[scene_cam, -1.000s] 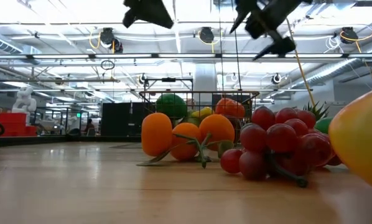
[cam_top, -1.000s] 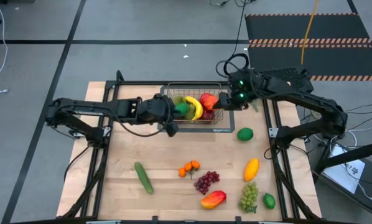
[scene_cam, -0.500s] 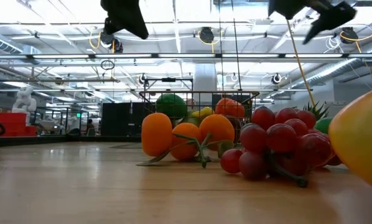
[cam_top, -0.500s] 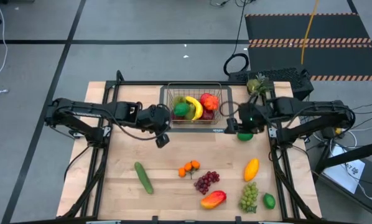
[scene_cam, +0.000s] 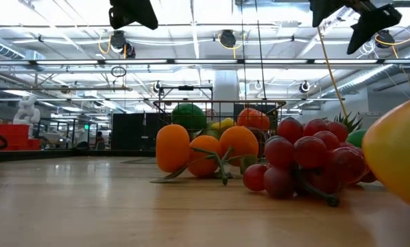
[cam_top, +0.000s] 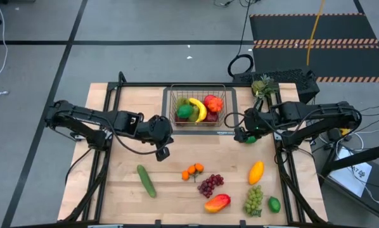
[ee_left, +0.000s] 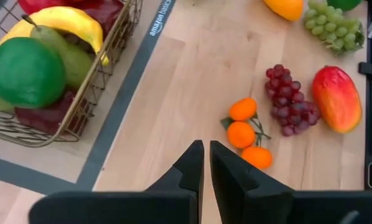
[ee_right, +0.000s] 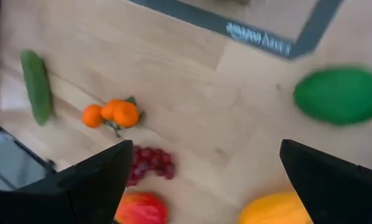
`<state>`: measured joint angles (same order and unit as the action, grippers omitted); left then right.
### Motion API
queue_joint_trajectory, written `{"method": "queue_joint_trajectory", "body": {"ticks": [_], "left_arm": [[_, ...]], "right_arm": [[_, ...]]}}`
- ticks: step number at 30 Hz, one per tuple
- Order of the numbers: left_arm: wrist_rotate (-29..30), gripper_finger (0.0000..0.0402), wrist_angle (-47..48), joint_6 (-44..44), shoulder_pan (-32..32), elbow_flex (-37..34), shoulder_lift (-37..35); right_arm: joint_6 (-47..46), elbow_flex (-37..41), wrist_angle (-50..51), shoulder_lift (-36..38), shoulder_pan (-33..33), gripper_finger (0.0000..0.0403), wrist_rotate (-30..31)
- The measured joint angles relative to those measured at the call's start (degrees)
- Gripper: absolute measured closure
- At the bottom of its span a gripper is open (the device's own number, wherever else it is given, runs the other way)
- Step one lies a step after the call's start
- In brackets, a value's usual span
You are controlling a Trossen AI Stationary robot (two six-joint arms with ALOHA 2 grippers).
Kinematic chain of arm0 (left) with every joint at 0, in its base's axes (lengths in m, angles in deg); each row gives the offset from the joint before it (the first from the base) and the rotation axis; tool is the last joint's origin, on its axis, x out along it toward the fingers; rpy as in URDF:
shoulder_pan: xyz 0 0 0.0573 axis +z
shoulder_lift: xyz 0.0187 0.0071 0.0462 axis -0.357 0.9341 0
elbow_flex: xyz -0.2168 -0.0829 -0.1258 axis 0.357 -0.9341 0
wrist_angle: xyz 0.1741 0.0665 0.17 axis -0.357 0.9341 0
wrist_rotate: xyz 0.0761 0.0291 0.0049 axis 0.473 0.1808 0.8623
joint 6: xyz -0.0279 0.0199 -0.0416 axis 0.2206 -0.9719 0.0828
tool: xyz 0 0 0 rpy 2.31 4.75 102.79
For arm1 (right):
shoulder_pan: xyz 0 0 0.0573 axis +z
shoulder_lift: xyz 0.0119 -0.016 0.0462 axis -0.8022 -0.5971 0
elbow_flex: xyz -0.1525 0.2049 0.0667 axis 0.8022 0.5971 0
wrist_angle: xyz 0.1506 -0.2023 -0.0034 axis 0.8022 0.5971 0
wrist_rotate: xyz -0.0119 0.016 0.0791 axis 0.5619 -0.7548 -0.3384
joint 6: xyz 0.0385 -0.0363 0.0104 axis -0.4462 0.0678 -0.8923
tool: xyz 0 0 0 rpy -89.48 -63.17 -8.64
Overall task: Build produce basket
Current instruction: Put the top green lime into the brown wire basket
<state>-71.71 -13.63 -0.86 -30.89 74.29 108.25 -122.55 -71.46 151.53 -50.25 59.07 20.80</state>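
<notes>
The wire basket (cam_top: 198, 120) stands at the table's far middle. It holds a green fruit (ee_left: 25, 71), a banana (ee_left: 65, 20) and a red fruit (cam_top: 212, 102). My left gripper (cam_top: 164, 152) hangs shut and empty above bare wood, near-left of the basket; the wrist view shows its fingers (ee_left: 204, 163) together. My right gripper (cam_top: 240, 134) is open and empty, just right of the basket, above a green fruit (ee_right: 340, 94). Loose produce lies on the near table: cucumber (cam_top: 146, 180), oranges (cam_top: 192, 170), purple grapes (cam_top: 210, 185), mango (cam_top: 217, 202), a yellow-orange fruit (cam_top: 256, 171), green grapes (cam_top: 254, 200), a lime (cam_top: 274, 204).
A spiky pineapple-like piece (cam_top: 261, 85) sits at the far right by the arm's base. Dark tape lines (ee_left: 117, 112) mark a rectangle around the basket. Bare wood lies between the basket and the near produce. Metal frame rails (cam_top: 107, 171) run along both table sides.
My left gripper has drawn back from the basket's left side toward the table's near edge, still shut. My right gripper has swung from the basket's right end toward the near right, stopping above the green fruit, still open. The produce has stayed in place.
</notes>
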Motion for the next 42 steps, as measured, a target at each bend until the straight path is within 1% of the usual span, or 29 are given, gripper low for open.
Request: {"method": "queue_joint_trajectory", "body": {"ticks": [4, 10, 13, 15, 18, 21, 26, 32, 34, 39, 42], "left_arm": [[1.6, 0.0373, 0.0, 1.3, -0.9, 0.0, 0.0], [4.0, 0.0373, -0.1, 1.8, -1.0, 0.0, 0.0], [5.8, 0.0373, -0.1, 1.9, -0.7, 0.0, 0.0], [6.6, 0.0373, -0.2, 2.1, -0.4, 0.0, 0.0], [7.0, 0.0373, -0.2, 3.8, 0.1, 0.0, 0.0], [7.5, 0.0373, -0.3, 6.9, 0.7, 0.0, 0.0], [9.0, 0.0373, -0.3, 10.8, 1.1, 0.0, 0.0], [13.8, 0.0373, -0.3, 14.7, 1.1, 0.0, 0.0], [15.0, 0.0373, -0.3, 16.0, 1.1, 0.0, 0.0], [15.3, 0.0373, -0.6, 17.4, 1.1, 0.0, 0.0], [17.1, 0.0373, -0.7, 18.9, 1.1, 0.0, 0.0]], "right_arm": [[12.3, 0.0, -0.1, 0.0, -0.1, 0.0003, 1.8], [36.4, 0.0, -0.1, 0.0, -0.2, 0.0003, 5.1], [48.6, 0.0, -0.1, 0.0, -0.2, 0.0003, 5.4], [55.7, 0.8, -0.7, 0.0, -0.2, 0.0003, 5.6], [63.4, 3.9, -2.6, 0.5, -0.2, 0.0003, 5.5], [68.6, 8.0, -4.9, 1.3, -0.2, 0.0003, 5.2], [74.4, 15.9, -7.5, 2.7, -0.7, 0.0003, 5.0], [80.6, 25.4, -12.8, 5.9, -2.4, 0.0003, -1.9], [82.2, 28.0, -14.3, 7.2, -3.1, 0.0003, -2.6], [82.8, 28.3, -15.6, 7.9, -6.2, 0.0003, -2.1], [82.3, 28.3, -15.5, 7.3, -8.0, 0.0003, 1.5]]}}
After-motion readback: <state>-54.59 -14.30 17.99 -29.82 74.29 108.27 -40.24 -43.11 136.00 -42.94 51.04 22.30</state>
